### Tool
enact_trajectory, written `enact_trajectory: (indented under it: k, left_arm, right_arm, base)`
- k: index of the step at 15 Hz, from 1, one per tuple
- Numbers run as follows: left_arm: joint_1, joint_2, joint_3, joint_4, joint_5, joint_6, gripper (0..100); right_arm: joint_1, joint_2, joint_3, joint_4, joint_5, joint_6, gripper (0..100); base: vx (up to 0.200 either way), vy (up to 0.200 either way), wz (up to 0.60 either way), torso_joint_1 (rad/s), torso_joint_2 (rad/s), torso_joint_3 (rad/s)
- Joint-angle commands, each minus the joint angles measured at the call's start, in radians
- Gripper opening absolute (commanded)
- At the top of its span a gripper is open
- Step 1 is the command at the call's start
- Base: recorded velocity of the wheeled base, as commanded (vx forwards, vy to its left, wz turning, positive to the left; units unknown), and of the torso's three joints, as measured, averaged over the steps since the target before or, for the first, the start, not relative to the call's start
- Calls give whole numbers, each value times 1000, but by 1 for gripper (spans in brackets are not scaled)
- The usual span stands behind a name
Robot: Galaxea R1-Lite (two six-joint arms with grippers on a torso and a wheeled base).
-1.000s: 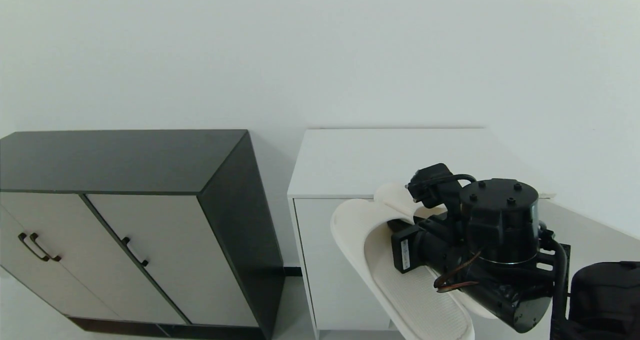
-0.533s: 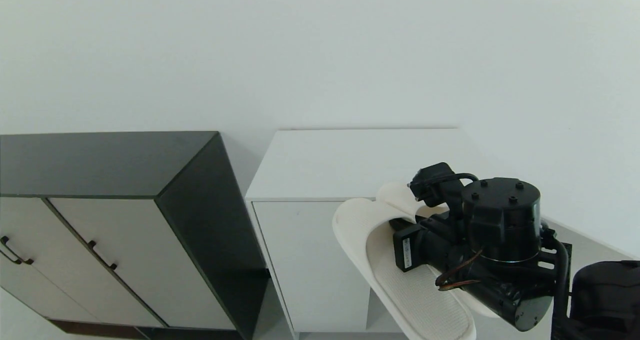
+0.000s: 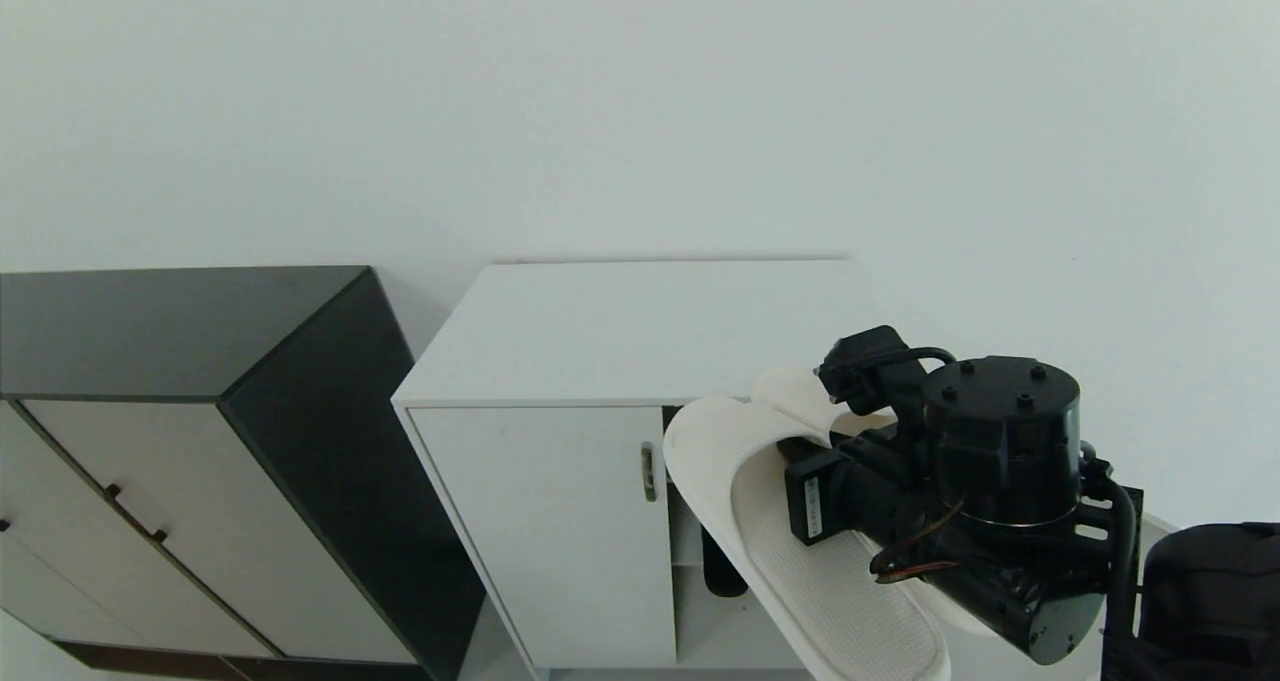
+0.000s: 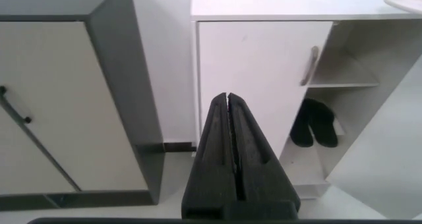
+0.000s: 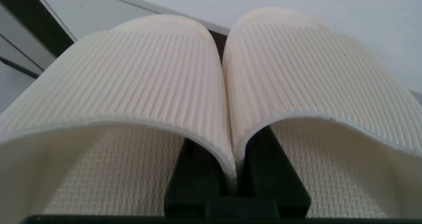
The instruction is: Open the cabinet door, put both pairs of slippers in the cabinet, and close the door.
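The dark cabinet (image 3: pixel 300 441) is standing at nine o'clock of the white cabinet (image 3: pixel 620 331), whose right half is hanging open. At that cabinet's five o'clock, the right gripper (image 5: pixel 231 181) is pinching the cream slippers (image 3: pixel 810 571) side by side. Black slippers (image 4: pixel 315 123) are lying inside, under the shelf. The left gripper (image 4: pixel 229 102) is keeping its fingers pressed together.

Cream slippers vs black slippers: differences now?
Colour: cream slippers are pale, black slippers dark. Place: cream slippers are held in the right end effector, outside; black slippers sit inside the open white cabinet, under its shelf. Shared: each pair is side by side.
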Motion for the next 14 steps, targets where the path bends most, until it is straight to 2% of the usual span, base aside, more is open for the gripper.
enact_trajectory:
  k: [1,5,14]
  left_arm:
    - [0,0,0,0,0,0,0]
    - [0,0,0,0,0,0,0]
    - [0,0,0,0,2,-2,0]
  right_arm:
    - [-1,-5,6,-1,0,0,0]
    - [-3,-5,49,-67,1,-45,0]
    - [19,-38,84,-67,1,-65,0]
  base:
    - [0,0,0,0,0,0]
    - [0,0,0,0,0,0]
    - [0,0,0,0,0,0]
